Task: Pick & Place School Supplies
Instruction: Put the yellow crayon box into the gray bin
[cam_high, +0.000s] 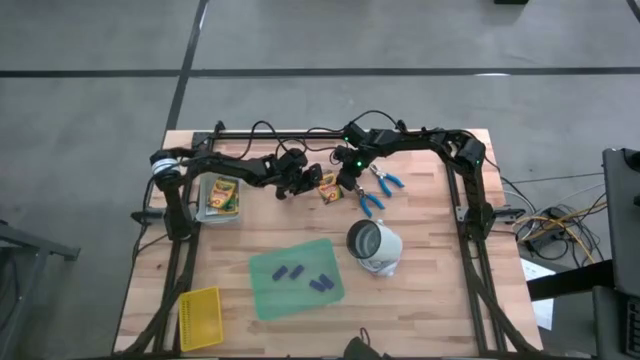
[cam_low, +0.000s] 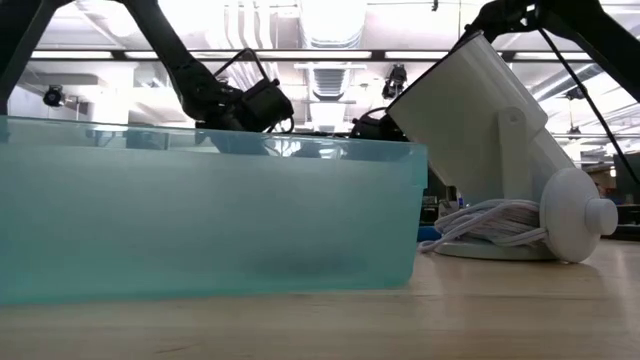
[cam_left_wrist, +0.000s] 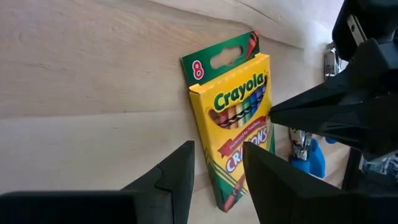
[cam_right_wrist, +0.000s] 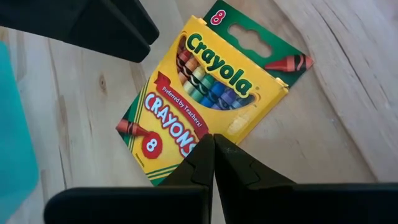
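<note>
**Both arms meet over the crayon box**

Your left gripper (cam_left_wrist: 214, 177) hovers over the crayon box (cam_left_wrist: 239, 124), fingers parted narrowly and holding nothing. Your right gripper (cam_right_wrist: 213, 165) is just above that box with its fingers pressed together, empty. The box lies flat on the desk (cam_high: 440, 300), just beside the blue-handled tools (cam_high: 378, 190).

From above I see both grippers meeting over a crayon box (cam_high: 329, 188) near the table's (cam_high: 430, 300) far edge: left gripper (cam_high: 303, 181), right gripper (cam_high: 347, 183). Blue-handled tools (cam_high: 378, 190) lie beside; purple-blue pieces (cam_high: 303, 277) rest in the green bin (cam_high: 262, 295).
</note>
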